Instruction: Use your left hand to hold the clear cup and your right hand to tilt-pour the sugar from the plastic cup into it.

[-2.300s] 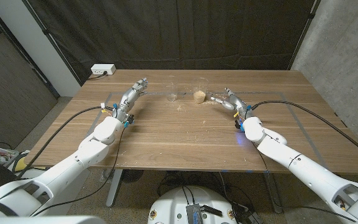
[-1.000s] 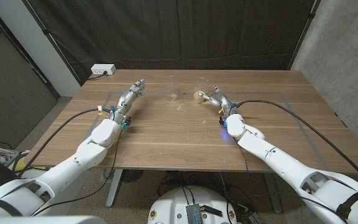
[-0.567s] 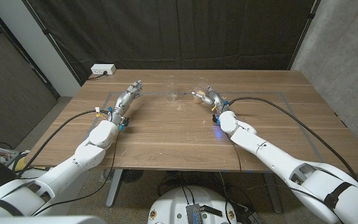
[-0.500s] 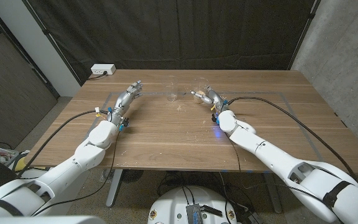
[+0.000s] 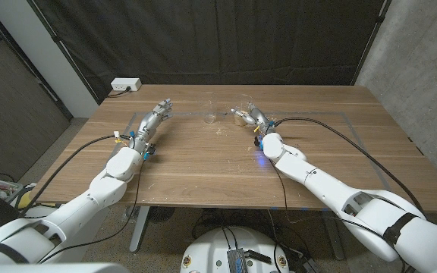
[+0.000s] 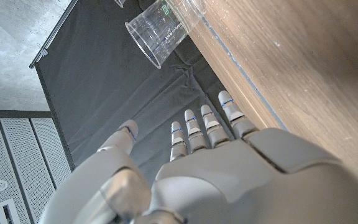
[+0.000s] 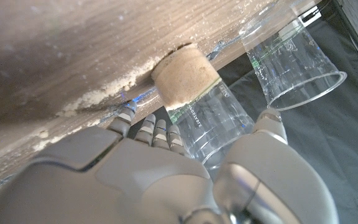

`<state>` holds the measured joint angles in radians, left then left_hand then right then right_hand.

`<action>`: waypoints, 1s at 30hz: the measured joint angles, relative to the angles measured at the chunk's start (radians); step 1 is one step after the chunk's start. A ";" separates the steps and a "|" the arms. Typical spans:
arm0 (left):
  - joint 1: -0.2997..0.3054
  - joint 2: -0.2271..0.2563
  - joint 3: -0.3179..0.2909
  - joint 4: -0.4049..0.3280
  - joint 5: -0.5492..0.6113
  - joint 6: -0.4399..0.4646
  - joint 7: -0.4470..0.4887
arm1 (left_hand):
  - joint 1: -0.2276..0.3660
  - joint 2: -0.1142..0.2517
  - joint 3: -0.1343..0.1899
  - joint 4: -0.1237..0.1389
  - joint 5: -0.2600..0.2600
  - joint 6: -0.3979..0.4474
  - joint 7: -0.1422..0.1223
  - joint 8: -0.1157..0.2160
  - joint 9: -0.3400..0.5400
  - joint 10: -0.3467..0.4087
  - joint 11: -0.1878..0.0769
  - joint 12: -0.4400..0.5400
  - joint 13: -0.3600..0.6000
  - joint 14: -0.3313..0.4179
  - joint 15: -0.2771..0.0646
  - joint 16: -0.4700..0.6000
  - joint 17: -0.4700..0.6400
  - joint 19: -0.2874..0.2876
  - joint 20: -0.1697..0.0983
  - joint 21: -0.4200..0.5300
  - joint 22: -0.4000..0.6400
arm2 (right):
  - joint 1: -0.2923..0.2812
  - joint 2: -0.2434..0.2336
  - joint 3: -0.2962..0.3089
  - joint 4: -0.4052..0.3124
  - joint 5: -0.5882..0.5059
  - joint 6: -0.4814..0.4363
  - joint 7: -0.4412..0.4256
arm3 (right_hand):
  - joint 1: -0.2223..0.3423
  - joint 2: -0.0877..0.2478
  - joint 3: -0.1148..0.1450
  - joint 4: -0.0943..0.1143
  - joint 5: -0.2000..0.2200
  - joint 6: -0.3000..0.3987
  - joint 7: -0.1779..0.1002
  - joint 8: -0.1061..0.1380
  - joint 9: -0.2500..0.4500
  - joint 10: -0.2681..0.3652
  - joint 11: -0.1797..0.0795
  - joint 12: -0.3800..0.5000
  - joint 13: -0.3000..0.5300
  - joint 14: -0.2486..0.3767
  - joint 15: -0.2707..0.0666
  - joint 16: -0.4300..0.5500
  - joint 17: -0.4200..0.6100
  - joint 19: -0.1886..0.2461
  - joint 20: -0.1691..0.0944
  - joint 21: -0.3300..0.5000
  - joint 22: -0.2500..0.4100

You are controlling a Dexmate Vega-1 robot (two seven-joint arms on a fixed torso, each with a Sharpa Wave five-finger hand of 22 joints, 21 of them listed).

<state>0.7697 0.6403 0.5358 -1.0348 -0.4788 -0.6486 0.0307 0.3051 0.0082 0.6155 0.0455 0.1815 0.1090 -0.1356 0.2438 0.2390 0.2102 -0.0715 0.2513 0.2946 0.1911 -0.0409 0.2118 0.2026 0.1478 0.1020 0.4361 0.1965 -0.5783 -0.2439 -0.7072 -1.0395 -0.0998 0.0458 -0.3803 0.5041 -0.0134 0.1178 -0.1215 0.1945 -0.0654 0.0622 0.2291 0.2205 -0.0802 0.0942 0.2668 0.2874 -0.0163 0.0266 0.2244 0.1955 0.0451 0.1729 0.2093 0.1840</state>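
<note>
- The table (image 5: pixel 203 163) is wooden, with a dark curtain (image 5: pixel 226 38) behind its far edge.
- The clear cup (image 5: pixel 211 111) stands upright near the far edge, a little left of the middle; in the left wrist view (image 6: pixel 160 34) it shows with nothing in it.
- The plastic cup (image 5: pixel 241 112) stands just right of the clear cup; the two are near each other but apart. In the right wrist view (image 7: pixel 210 115) its bottom part holds tan sugar (image 7: pixel 182 78).
- Some spilled sugar (image 7: pixel 114 84) lies on the wood next to the plastic cup.
- The right hand (image 5: pixel 253 117) is at the plastic cup, fingers on one side and thumb on the other. The right wrist view (image 7: pixel 148 174) shows the cup between them, but whether they press on it cannot be told.
- The left hand (image 5: pixel 156 116) is left of the middle of the table, a short way left of the clear cup. Its fingers (image 6: pixel 207 124) are spread and straight, and it holds nothing.
- A white box (image 5: pixel 125 85) sits at the table's far left corner.
- Black cables (image 5: pixel 340 133) run along both arms over the table.
</note>
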 measured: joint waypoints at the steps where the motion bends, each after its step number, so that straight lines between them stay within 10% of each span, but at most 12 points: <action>1: 0.000 0.000 0.000 0.000 0.000 0.000 -0.001 | 0.000 0.000 0.000 0.000 0.000 0.000 0.000 0.000 0.000 0.000 0.000 0.000 0.001 0.000 0.000 0.000 0.000 0.000 0.000 0.000 0.001 | 0.002 0.006 0.001 0.013 0.000 0.000 0.000 | 0.007 0.007 0.002 -0.002 -0.001 0.005 -0.005 0.005 0.003 0.010 -0.001 0.007 0.005 0.013 -0.005 0.006 0.005 0.008 -0.001 0.006 0.000; 14: -0.013 -0.012 -0.005 0.028 -0.006 -0.003 -0.024 | 0.000 0.000 0.000 0.000 0.000 0.000 0.000 0.000 0.000 0.000 0.000 0.000 0.001 0.000 0.000 0.000 0.002 0.000 0.000 0.000 0.001 | 0.054 0.125 0.013 0.274 0.067 0.284 -0.111 | 0.099 0.099 0.066 -0.030 -0.013 0.035 -0.065 0.049 0.055 0.087 -0.070 0.144 0.130 0.191 -0.065 0.116 0.113 0.131 -0.102 0.061 0.034; 30: -0.032 -0.036 -0.006 0.063 0.000 -0.008 -0.038 | 0.000 0.000 0.000 0.000 0.000 0.000 0.000 0.000 0.005 0.005 0.006 0.000 0.000 0.000 0.000 0.000 0.005 0.000 0.000 0.000 0.001 | 0.129 0.235 -0.042 0.608 0.165 0.472 -0.181 | 0.228 0.111 0.074 -0.039 -0.021 0.083 -0.120 0.145 0.166 0.104 -0.123 0.370 0.409 0.255 -0.065 0.340 0.364 0.208 -0.166 0.132 0.111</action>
<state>0.7374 0.6038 0.5300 -0.9721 -0.4789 -0.6569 -0.0076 0.3051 0.0082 0.6153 0.0454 0.1815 0.1089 -0.1355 0.2439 0.2444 0.2157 -0.0660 0.2513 0.2950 0.1911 -0.0408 0.2118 0.2073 0.1478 0.1020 0.4361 0.1978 -0.4492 -0.0088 -0.7487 -0.4315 0.0653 0.5177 -0.5612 0.7319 0.0980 0.1920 -0.1602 0.1739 0.0179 -0.0581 0.3740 0.3864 0.0236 -0.0291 0.6365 0.6962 0.2390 -0.0382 0.5648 0.5590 0.2534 0.0069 0.3412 0.2947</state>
